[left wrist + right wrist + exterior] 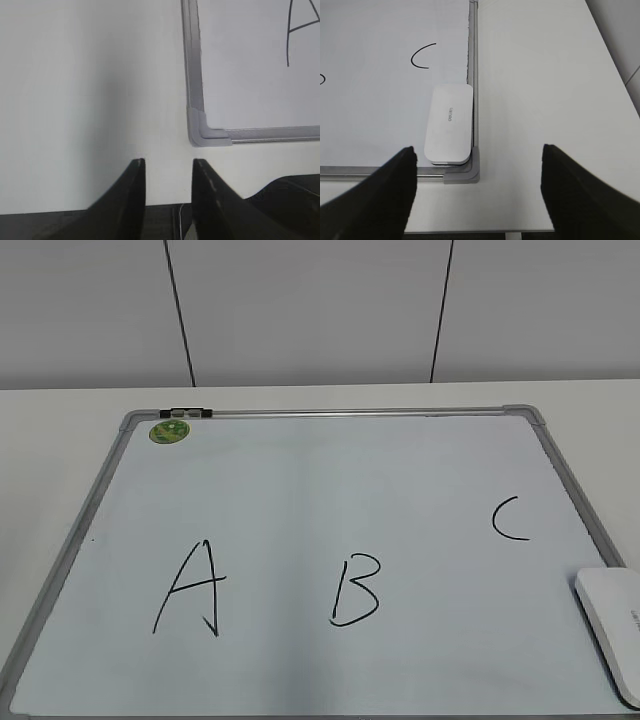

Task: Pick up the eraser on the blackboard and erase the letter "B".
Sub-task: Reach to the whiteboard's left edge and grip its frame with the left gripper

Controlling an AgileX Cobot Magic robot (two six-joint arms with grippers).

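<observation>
The blackboard (300, 490) is a white dry-erase board with a grey frame, lying flat on the table. The letter "B" (356, 590) is drawn in black at its near middle. The eraser (612, 625), a flat white block, lies on the board's near right corner, against the frame. In the right wrist view the eraser (448, 124) lies just ahead of my right gripper (477, 147), which is wide open and empty over the table edge. My left gripper (169, 162) is open and empty over bare table beside the board's near left corner (200, 131). Neither gripper shows in the exterior view.
A black "A" (192, 588) is left of the B and a black "C" (510, 518) is right of it, just beyond the eraser. A round green sticker (169, 431) and a black clip (190, 413) sit at the far left corner. White table (60, 440) surrounds the board.
</observation>
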